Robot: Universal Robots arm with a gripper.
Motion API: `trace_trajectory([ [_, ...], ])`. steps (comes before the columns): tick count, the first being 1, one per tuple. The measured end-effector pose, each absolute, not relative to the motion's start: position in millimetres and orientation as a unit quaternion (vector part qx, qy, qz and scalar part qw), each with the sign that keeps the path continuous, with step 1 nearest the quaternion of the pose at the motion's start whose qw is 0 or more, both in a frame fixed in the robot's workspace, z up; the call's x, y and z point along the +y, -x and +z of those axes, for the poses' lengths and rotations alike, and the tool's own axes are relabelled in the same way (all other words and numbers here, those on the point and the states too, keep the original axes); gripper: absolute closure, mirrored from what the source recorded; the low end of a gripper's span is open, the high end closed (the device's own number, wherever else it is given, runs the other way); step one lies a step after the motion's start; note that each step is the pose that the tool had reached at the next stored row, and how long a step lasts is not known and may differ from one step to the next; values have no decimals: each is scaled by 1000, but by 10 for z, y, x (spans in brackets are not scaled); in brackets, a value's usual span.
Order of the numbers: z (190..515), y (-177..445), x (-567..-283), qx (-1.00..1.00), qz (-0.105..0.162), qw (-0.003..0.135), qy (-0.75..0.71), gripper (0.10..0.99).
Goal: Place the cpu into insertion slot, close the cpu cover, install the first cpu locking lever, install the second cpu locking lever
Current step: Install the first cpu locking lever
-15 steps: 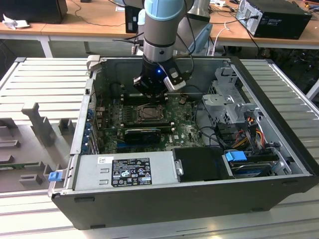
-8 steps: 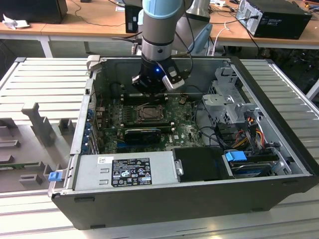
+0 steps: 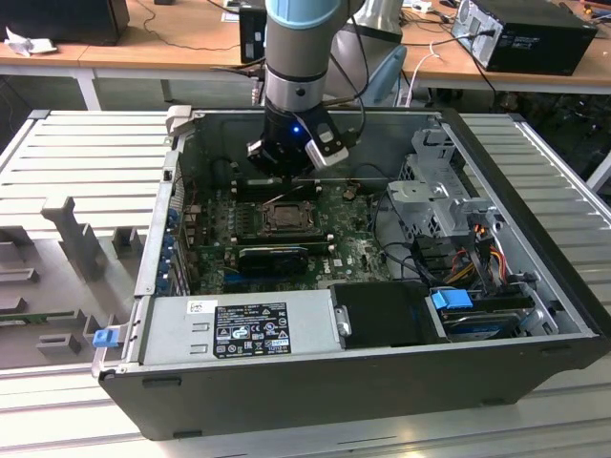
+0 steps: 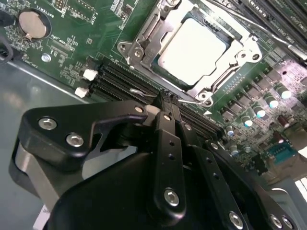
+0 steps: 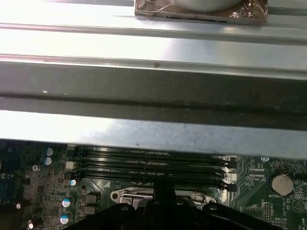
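Observation:
The cpu [image 4: 192, 48] lies flat in the insertion slot [image 3: 286, 218] of the green motherboard, its pale metal face showing. The cpu cover [image 4: 144, 33] lies down around it as a dull metal frame. A thin wire locking lever [image 4: 139, 91] runs along the socket's edge nearest my gripper. In the second wrist view my gripper [image 4: 165, 99] has its black fingers pressed together, and their tips sit right at this lever beside the socket's corner. From the exterior view, the gripper [image 3: 284, 176] hangs inside the open computer case, just behind the socket. The gripper [image 5: 163, 194] also shows in the first wrist view.
Long black memory slots [image 5: 148, 163] run between the socket and the case wall [image 5: 144, 96]. A coin battery [image 4: 32, 24] and capacitors [image 4: 268, 103] stand on the board. The power supply [image 3: 248, 324] and drive cage [image 3: 439, 191] hem in the board.

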State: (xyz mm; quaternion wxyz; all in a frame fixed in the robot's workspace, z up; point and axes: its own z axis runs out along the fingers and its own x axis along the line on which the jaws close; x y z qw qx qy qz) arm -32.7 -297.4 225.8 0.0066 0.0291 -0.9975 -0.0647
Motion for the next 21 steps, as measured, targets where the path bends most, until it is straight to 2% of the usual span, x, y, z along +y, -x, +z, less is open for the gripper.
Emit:
trace_trajectory([
  [14, 2309, 267, -2964, -997, -65, 7, -30, 980],
  [21, 2225, 198, -2921, -997, -65, 1, -31, 980],
])
